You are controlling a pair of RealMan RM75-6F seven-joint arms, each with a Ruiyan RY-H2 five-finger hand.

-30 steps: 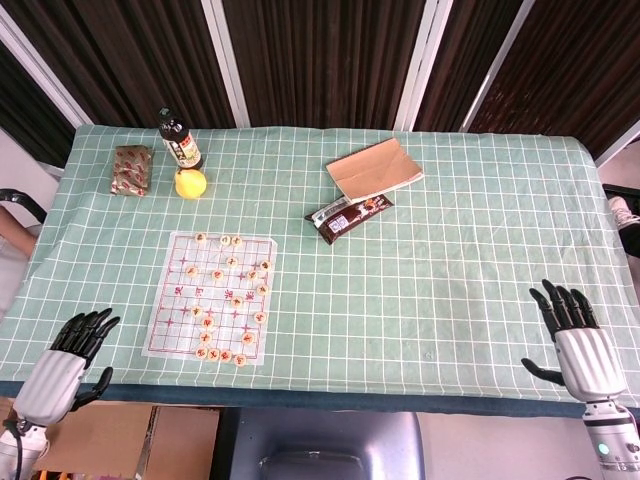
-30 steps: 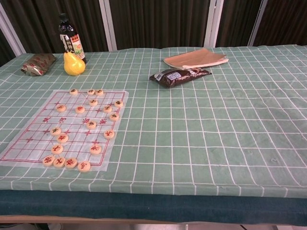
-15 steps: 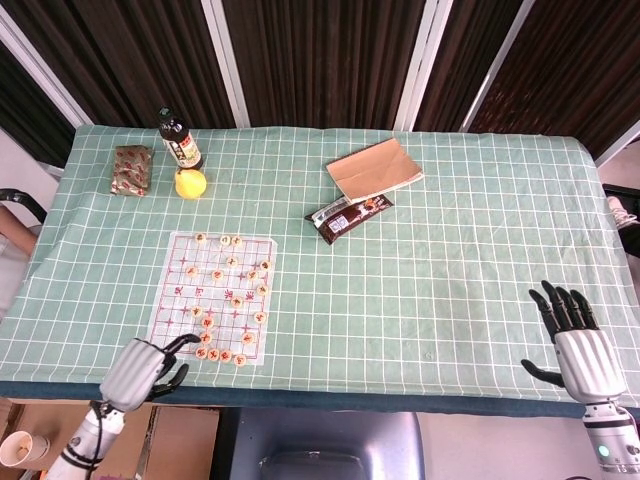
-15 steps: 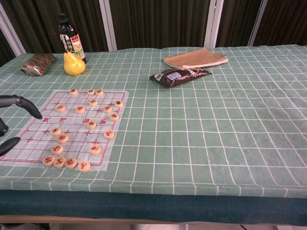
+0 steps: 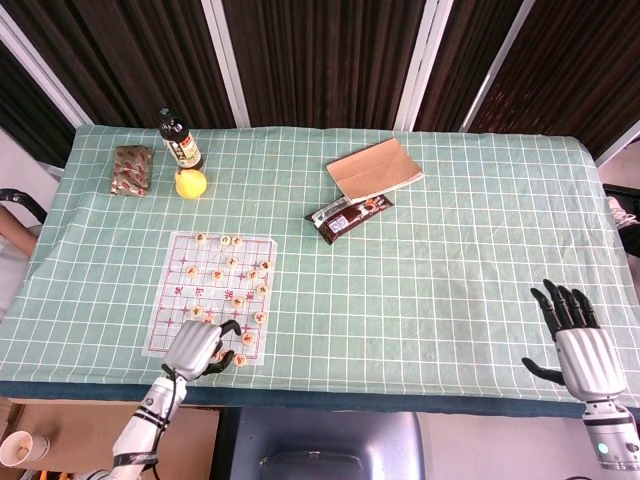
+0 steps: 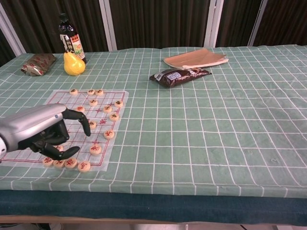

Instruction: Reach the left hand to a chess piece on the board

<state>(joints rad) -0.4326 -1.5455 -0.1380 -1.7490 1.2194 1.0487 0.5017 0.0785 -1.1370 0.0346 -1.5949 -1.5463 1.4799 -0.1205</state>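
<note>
- Left hand (image 5: pixel 200 347) is over the near edge of the chess board (image 5: pixel 167 290). Fingers (image 6: pixel 82 120) are curled down with gaps between them and nothing in them, hovering above the near rows of pieces.
- In the chest view, the left hand (image 6: pixel 42 131) covers the near-left part of the board (image 6: pixel 122 98). The thumb sits low, just above the front row. Can't tell if any finger touches a piece.
- Chess pieces (image 6: pixel 109 134): round tan discs with red or dark marks, scattered over the board. There's a row along the near edge (image 6: pixel 84 166) and a few at the far edge (image 6: pixel 91 92).
- Closest uncovered piece to the fingertips is a disc (image 6: pixel 95 149) just right of the hand.
- Right hand (image 5: pixel 580 343) is at the near right corner of the table (image 5: pixel 480 260), well apart from the board. Fingers spread, holding nothing; it shows in the head view only.
- Far left: dark bottle (image 6: pixel 69 39) with a yellow pear (image 6: pixel 74 64) touching its front, snack packet (image 6: pixel 37 63) to the left.
- Centre far: brown paper envelope (image 6: pixel 195 58), with a dark snack bag (image 6: pixel 178 76) just in front.
- The table has a green checked cloth.
</note>
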